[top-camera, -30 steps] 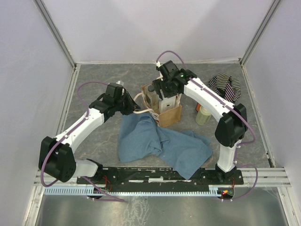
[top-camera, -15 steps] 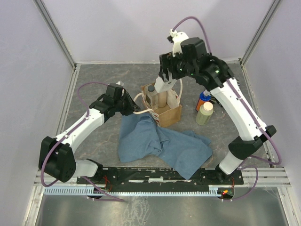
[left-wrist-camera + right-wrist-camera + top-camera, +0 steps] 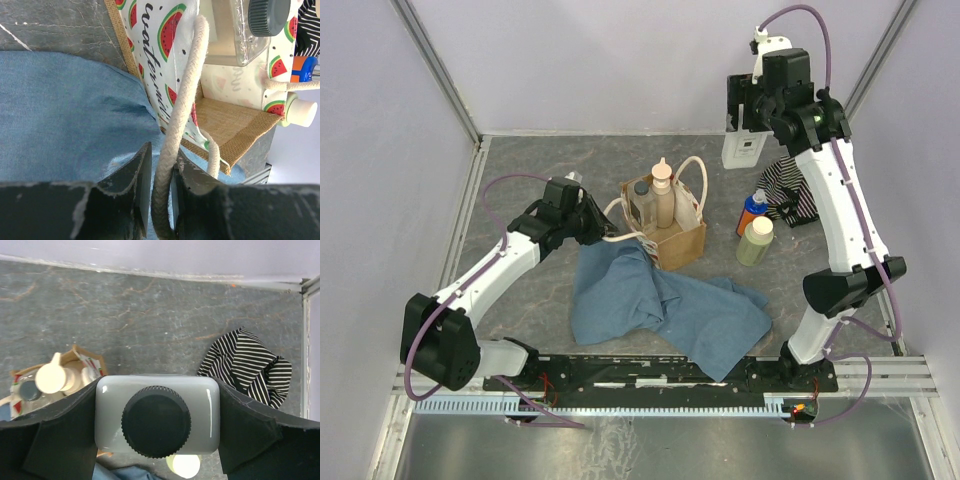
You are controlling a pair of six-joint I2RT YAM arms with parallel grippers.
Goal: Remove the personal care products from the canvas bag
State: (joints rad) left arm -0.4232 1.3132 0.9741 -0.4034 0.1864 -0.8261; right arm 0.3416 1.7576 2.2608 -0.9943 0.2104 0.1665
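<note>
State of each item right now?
Bag: upright, handle pinched in left gripper.
White bottle: capped, aloft in right gripper.
Pump bottle: upright in bag.
Clear bottle: capped, in bag.
Orange bottle: upright on table.
Yellow bottle: upright on table.
Blue cloth: crumpled.
Striped cloth: crumpled.

pump bottle point(image 3: 663, 197), rope handles point(image 3: 175, 125) crowd canvas bag point(image 3: 685, 245) mouth, bare floor point(image 3: 570, 160) behind

The canvas bag point(image 3: 235, 117) is coarse, matt woven burlap outside, its lining point(image 3: 160, 55) smooth printed cloth; the rope handle point(image 3: 175, 130) is twisted cord. The square bottle point(image 3: 111, 415) is glossy plastic, its cap point(image 3: 156, 421) matt and ribbed; the blue cloth point(image 3: 60, 110) looks soft, the table point(image 3: 150, 310) matt and stone-veined.
</note>
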